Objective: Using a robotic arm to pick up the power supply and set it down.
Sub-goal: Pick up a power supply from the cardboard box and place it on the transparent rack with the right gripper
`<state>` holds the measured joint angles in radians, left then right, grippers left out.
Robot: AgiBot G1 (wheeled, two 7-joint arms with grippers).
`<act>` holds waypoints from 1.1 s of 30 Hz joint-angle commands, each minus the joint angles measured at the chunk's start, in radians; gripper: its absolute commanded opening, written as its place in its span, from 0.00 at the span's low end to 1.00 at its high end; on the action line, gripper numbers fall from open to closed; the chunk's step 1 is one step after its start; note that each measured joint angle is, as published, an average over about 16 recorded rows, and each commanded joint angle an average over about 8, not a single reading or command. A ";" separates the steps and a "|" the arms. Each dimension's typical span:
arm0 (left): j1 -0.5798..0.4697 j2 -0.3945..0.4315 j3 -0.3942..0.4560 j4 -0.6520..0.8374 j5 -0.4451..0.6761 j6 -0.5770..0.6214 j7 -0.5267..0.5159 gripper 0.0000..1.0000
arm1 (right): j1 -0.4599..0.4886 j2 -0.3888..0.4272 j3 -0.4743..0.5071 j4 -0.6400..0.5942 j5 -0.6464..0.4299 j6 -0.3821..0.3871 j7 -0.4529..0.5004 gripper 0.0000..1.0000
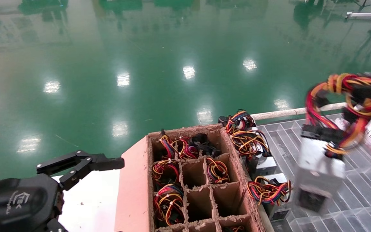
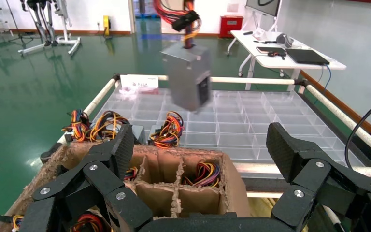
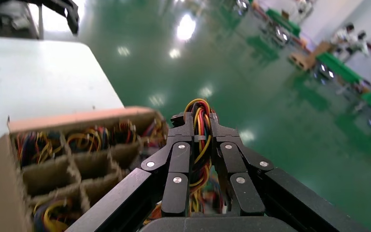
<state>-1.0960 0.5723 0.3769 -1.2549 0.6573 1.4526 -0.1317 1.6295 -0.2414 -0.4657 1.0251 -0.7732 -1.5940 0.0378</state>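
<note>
A silver-grey power supply (image 1: 320, 166) with a black vented end hangs tilted in the air above the clear tray (image 1: 362, 196). Its looped red, yellow and black wire bundle (image 1: 345, 93) rises to my right gripper (image 1: 367, 93) at the right edge. In the right wrist view that gripper (image 3: 201, 124) is shut on the wires (image 3: 200, 108). From the left wrist the same power supply (image 2: 187, 79) shows hanging over the tray (image 2: 251, 121). My left gripper (image 2: 200, 145) stays open and holds nothing at the lower left, beside the cardboard box (image 1: 134, 193).
The brown divided box holds wire bundles (image 1: 167, 199) in several cells. Three more power supplies (image 1: 262, 162) (image 1: 271, 195) stand in the tray's near row beside the box. A white tabletop (image 1: 90, 199) lies under the left arm. Green floor lies beyond.
</note>
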 commanded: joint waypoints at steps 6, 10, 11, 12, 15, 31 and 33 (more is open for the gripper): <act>0.000 0.000 0.000 0.000 0.000 0.000 0.000 1.00 | -0.043 0.115 -0.070 -0.009 0.075 -0.002 -0.039 0.00; 0.000 0.000 0.000 0.000 0.000 0.000 0.000 1.00 | -0.088 0.162 -0.116 -0.015 0.110 -0.001 -0.077 0.00; 0.000 0.000 0.000 0.000 0.000 0.000 0.000 1.00 | -0.098 0.170 -0.127 -0.015 0.116 -0.001 -0.085 0.00; 0.000 0.000 0.000 0.000 0.000 0.000 0.000 1.00 | -0.108 0.177 -0.139 -0.015 0.121 0.000 -0.094 0.00; 0.000 0.000 0.000 0.000 0.000 0.000 0.000 1.00 | -0.132 0.186 -0.168 -0.015 0.125 0.002 -0.115 0.00; 0.000 0.000 0.000 0.000 0.000 0.000 0.000 1.00 | -0.117 0.072 -0.266 -0.048 -0.011 0.006 -0.161 0.00; 0.000 0.000 0.000 0.000 0.000 0.000 0.000 1.00 | -0.107 0.051 -0.280 -0.054 -0.027 0.005 -0.162 0.00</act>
<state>-1.0960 0.5722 0.3770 -1.2549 0.6572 1.4525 -0.1317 1.5239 -0.1897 -0.7493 0.9721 -0.7963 -1.5891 -0.1235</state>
